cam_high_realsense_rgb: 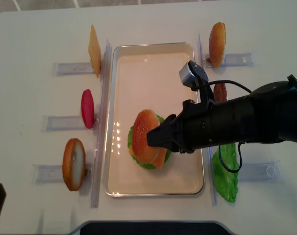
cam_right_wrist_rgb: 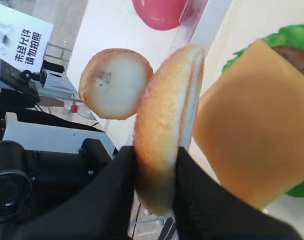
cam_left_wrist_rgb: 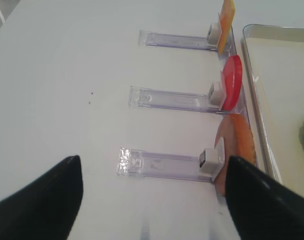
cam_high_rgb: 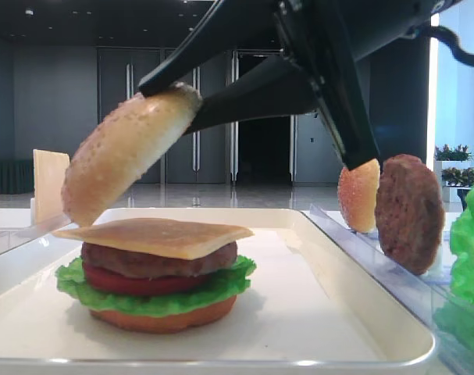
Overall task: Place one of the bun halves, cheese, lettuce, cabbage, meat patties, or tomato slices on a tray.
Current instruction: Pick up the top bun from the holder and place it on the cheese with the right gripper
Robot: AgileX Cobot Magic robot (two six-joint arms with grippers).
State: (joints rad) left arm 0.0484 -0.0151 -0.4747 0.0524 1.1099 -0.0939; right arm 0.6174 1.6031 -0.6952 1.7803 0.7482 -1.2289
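My right gripper [cam_high_rgb: 172, 101] [cam_high_realsense_rgb: 154, 138] is shut on the rim of a sesame bun half [cam_high_rgb: 123, 152] [cam_right_wrist_rgb: 164, 125] and holds it tilted just above a stacked burger. The stack sits on the white tray [cam_high_rgb: 315, 312] [cam_high_realsense_rgb: 148, 73]. A cheese slice [cam_high_rgb: 155, 234] [cam_right_wrist_rgb: 252, 125] lies on top, over a meat patty [cam_high_rgb: 158, 262], a tomato slice [cam_high_rgb: 119, 283], lettuce [cam_high_rgb: 221, 285] and a bottom bun [cam_high_rgb: 162, 319]. The held bun's low edge hangs near the cheese's left corner. My left gripper [cam_left_wrist_rgb: 152, 170] stands open over the table left of the tray, holding nothing.
Clear racks flank the tray. The left ones hold a cheese slice [cam_high_realsense_rgb: 94, 50], a tomato slice [cam_high_realsense_rgb: 87, 108] and a bun half [cam_high_realsense_rgb: 73, 164]. On the right stand another bun half [cam_high_realsense_rgb: 217, 44], a patty [cam_high_realsense_rgb: 219, 91] and a lettuce leaf [cam_high_realsense_rgb: 225, 174].
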